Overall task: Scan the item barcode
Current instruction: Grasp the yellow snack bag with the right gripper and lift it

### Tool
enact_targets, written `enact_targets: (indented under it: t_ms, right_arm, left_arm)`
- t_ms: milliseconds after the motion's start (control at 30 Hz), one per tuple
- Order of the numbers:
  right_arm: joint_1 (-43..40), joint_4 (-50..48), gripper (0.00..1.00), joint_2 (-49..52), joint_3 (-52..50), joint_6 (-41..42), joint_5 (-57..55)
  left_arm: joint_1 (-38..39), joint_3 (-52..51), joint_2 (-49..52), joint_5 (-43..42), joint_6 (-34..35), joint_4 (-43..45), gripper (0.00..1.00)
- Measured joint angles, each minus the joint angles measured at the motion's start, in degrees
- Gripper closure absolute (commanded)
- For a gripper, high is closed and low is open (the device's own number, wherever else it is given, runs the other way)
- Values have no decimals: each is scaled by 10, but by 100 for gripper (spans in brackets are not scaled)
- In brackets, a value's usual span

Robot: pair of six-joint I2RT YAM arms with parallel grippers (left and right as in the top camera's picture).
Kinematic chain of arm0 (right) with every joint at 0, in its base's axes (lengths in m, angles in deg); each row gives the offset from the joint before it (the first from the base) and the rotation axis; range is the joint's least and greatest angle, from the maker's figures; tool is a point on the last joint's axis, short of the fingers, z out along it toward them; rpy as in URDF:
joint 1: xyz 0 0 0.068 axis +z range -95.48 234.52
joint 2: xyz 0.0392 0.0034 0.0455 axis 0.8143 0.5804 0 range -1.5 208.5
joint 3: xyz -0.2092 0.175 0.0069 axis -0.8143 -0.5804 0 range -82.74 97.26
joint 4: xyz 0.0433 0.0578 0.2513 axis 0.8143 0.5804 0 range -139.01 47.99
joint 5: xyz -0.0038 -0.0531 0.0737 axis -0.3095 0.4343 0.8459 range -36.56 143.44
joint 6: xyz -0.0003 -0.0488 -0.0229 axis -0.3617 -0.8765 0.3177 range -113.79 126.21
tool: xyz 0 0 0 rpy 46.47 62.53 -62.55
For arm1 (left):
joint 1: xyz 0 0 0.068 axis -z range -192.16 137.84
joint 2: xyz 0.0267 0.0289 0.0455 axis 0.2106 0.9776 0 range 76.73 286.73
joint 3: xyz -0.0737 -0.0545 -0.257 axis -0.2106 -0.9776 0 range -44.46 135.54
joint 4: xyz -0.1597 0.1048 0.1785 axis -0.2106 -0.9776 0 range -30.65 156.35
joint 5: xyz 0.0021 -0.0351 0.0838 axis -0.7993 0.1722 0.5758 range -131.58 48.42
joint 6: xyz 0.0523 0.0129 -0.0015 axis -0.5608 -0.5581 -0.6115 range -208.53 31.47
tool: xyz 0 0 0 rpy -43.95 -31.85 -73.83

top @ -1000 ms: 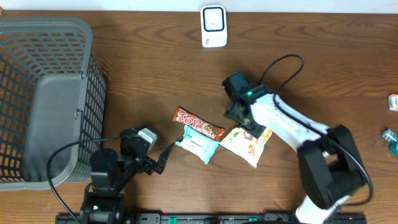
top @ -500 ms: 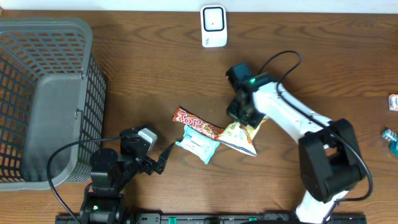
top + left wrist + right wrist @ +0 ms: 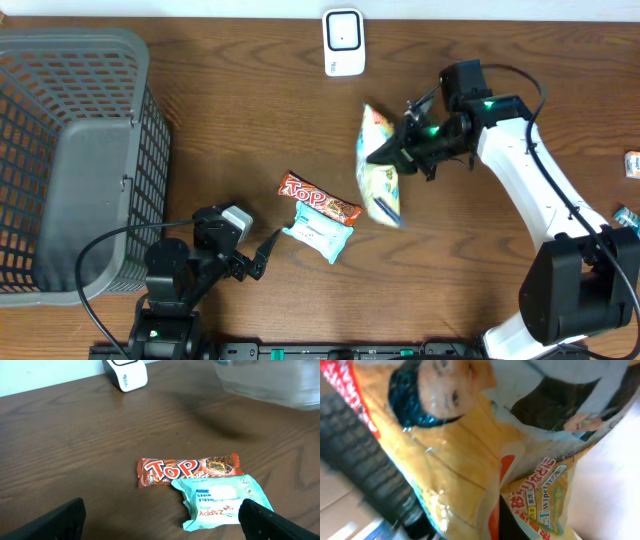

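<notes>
Clamping one yellow wipes pack (image 3: 378, 172), the right gripper (image 3: 398, 152) has its jaws closed on the pack's edge and holds it off the table (image 3: 230, 110). The pack hangs tilted and motion-blurred, below and just right of the single white scanner (image 3: 343, 42), which stands at the far table edge, apart from it. The right wrist view is filled by the pack's print: a photographed person's face, Japanese text and the word "wiper", with one ribbed black finger (image 3: 367, 477) pressed against it.

Two packets lie on the table near the middle. One is a red Top bar (image 3: 320, 199) and one is a teal Zappy wipes pack (image 3: 320, 235); the two touch, with the teal one nearer the left arm. The left gripper (image 3: 262, 256) hovers just beside the teal pack, jaws wide apart, holding nothing.

One grey mesh basket (image 3: 70, 150) is at the left. Two small wrapped items are at the right edge, one at (image 3: 632, 163) and one at (image 3: 627, 222), both too small to identify.
</notes>
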Motion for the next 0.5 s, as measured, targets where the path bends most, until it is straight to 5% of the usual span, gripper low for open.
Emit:
enact_targets:
  t_ms: [267, 500]
  right_arm:
    - [0, 205, 99, 0, 0, 30, 123]
    - [-1, 185, 99, 0, 0, 73, 213]
  left_arm:
    - [0, 0, 0, 0, 0, 0, 2]
    - [0, 0, 0, 0, 0, 0, 2]
